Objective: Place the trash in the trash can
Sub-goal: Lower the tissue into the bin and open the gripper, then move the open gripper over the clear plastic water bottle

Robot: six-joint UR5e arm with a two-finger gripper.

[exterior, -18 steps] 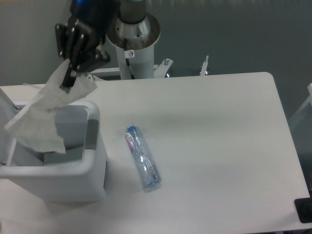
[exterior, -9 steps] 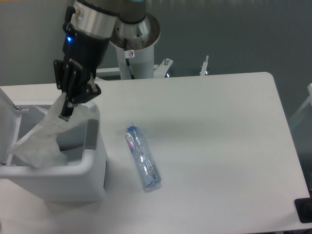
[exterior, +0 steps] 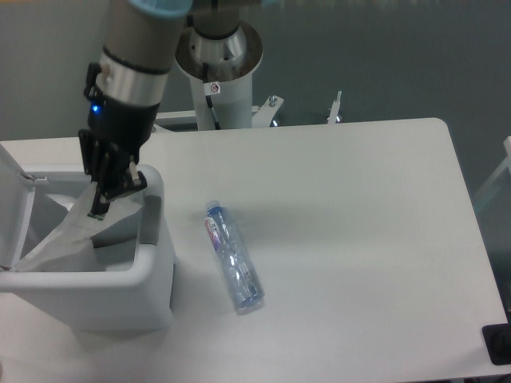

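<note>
A: Where is the end effector (exterior: 101, 203) in relation to the trash can (exterior: 152, 275)?

B: It hangs over the open mouth of the trash can, near the rim on the side facing the bottle. Its dark fingers (exterior: 97, 209) point down and are clamped on the upper edge of the wrapper (exterior: 60, 243).

A: And the wrapper itself?

B: It is a crumpled white sheet that trails down from the fingers into the trash can, slanting toward the can's near wall. Most of it lies below the rim, inside the can.

A: Is the lid (exterior: 11, 209) open?

B: Yes, it stands raised on the side of the trash can away from the bottle, at the picture's edge.

A: What about the bottle (exterior: 233, 258)?

B: It lies on its side on the table (exterior: 359, 239), just beside the trash can but apart from it. It is clear, with a red-and-blue label toward the end that is farther from the camera.

A: Anything else near the trash can?

B: The arm's pale mounting post (exterior: 219, 80) rises behind the table, beyond the can's far side.
</note>
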